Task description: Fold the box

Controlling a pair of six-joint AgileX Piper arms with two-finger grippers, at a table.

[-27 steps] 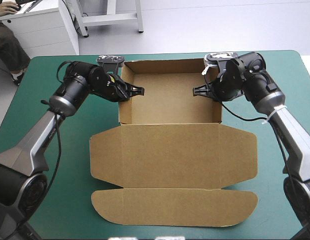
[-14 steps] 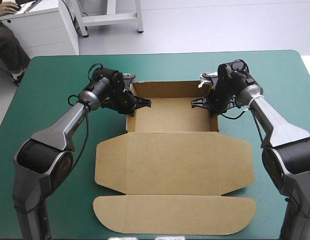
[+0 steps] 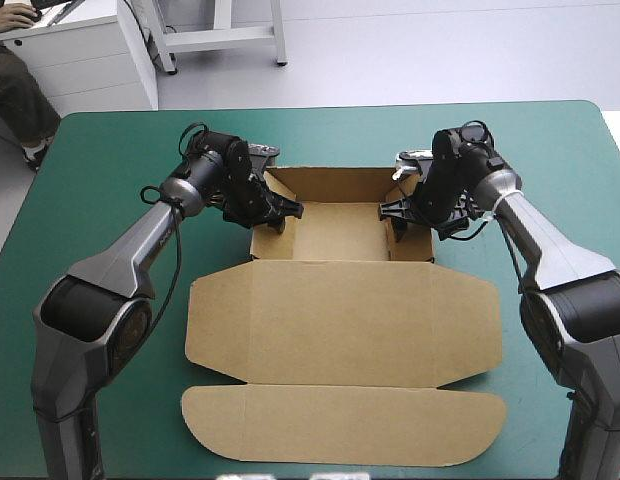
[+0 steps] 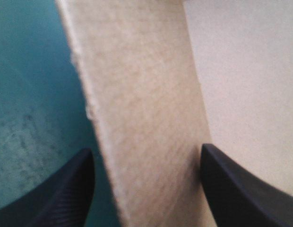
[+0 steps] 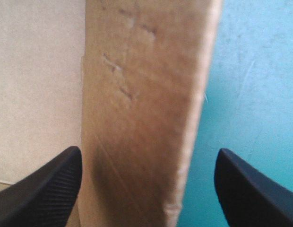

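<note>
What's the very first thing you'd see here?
The big brown box sits mid-table on the teal-green cover, its lid lying flat toward the near edge. At its far end the left gripper and right gripper each stand open astride a raised side wall.

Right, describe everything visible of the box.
The box is a cut sheet of plain brown board lying on the teal-green cover. Its far part stands as an open tray with walls raised. The lid lies flat toward the near edge and ends in a rounded flap. The left gripper, open, straddles the tray's left side wall, and the right gripper, open, straddles the right one. Whether either touches the board cannot be told.
</note>
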